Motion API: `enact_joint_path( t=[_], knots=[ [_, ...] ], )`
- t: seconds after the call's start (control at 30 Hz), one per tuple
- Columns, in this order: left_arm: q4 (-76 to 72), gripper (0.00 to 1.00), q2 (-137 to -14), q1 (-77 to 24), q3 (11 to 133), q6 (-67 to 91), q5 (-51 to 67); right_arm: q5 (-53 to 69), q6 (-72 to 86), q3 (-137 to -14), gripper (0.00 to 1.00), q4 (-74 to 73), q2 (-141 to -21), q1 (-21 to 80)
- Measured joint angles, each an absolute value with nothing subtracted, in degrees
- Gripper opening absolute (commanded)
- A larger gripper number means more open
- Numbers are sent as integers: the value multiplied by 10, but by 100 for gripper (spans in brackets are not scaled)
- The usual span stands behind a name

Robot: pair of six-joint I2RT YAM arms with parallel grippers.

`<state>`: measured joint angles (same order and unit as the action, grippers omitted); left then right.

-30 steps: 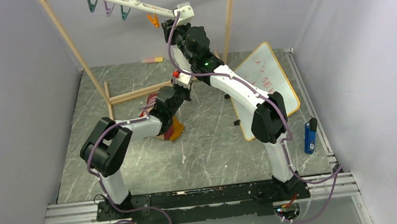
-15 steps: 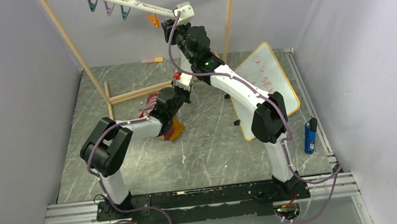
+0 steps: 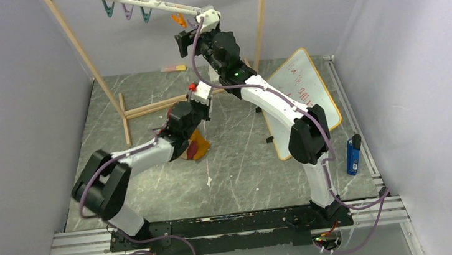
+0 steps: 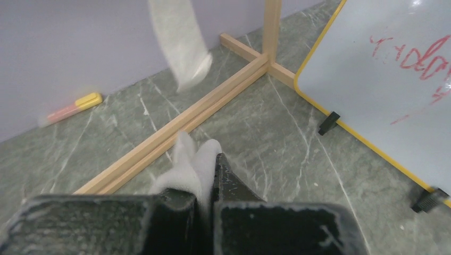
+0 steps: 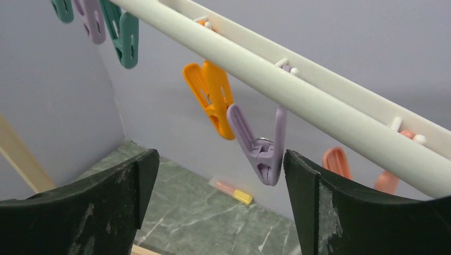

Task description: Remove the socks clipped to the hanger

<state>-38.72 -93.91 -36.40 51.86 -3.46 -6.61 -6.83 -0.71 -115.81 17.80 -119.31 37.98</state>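
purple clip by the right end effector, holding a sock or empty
Empty: the purple clip hangs from the hanger with nothing in it.

left gripper (image 4: pixel 205 171) tight, right gripper (image 5: pixel 219 159) wide

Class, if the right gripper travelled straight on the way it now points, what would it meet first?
Probably the purple clip, which hangs from the hanger between the open jaws of the right gripper, though depth is unclear.
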Motion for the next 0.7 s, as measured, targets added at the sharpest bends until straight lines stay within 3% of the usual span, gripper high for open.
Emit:
enact_joint_path(
  t=[0.27, 0.63, 0.7],
  knots=[
    [-324, 5, -780, -365, 408, 13, -97, -46, -6, -1111, 100, 170, -1154, 380],
    [-255, 5, -784, -365, 318, 83, -89, -20, 57, -917, 100, 194, -999, 380],
    [-248, 15, -795, -365, 310, 95, -77, -16, 72, -860, 100, 203, -958, 380]
  ],
)
